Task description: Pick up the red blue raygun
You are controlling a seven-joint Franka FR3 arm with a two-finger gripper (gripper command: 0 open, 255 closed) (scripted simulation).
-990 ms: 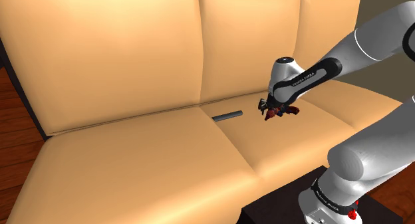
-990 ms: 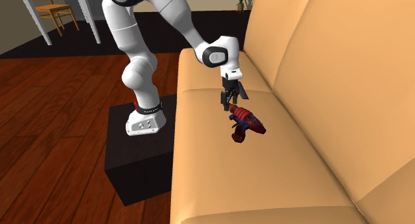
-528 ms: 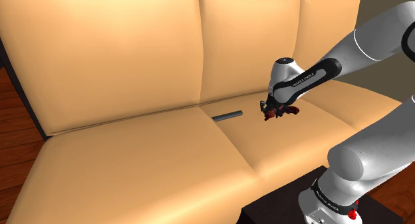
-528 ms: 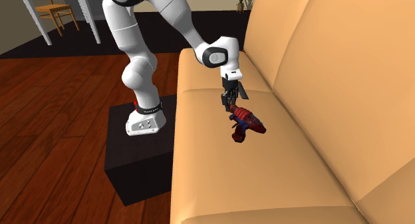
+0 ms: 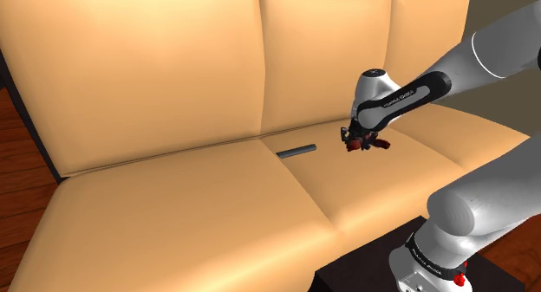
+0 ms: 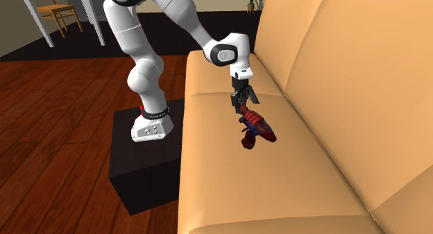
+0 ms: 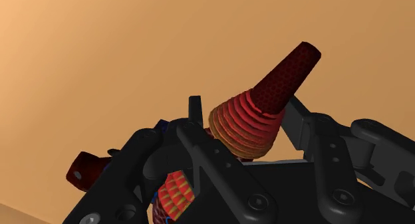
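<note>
Red-and-blue raygun sits clamped between the fingers of the black gripper, over the sofa seat about midway between its front and back edges. It seems just clear of the seat, though that is hard to judge.

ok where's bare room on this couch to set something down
Bare: the tan sofa's seat cushion left of the seam in the shoulder view. Crowded to the right: dark grey bar by the seam, black tool clasping the red and blue raygun beside it.
</note>
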